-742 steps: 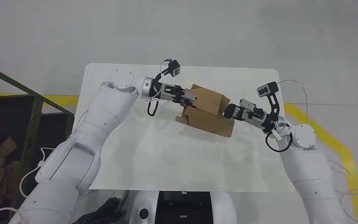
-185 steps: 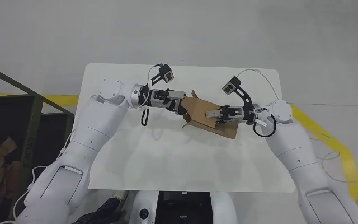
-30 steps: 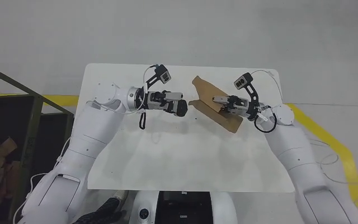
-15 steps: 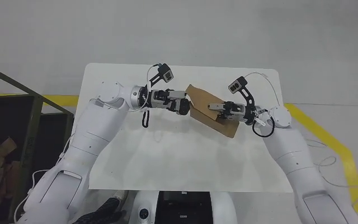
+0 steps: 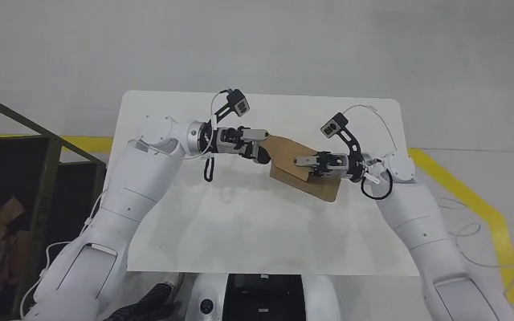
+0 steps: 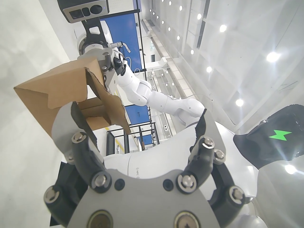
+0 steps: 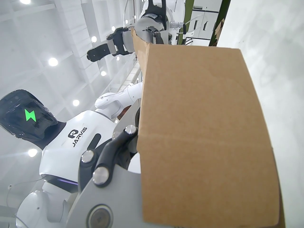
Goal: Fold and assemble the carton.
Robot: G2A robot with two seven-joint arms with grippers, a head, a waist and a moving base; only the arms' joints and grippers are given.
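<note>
Gripping the carton (image 5: 287,154), the right tool (image 5: 301,161) faces the left tool (image 6: 139,111), spread wide at the opposite edge.

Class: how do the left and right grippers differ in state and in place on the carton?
The left gripper is open; the right gripper is shut on the carton. The left gripper holds nothing, by one end of the carton; the right gripper grips the other end. Both face each other across the carton.
</note>
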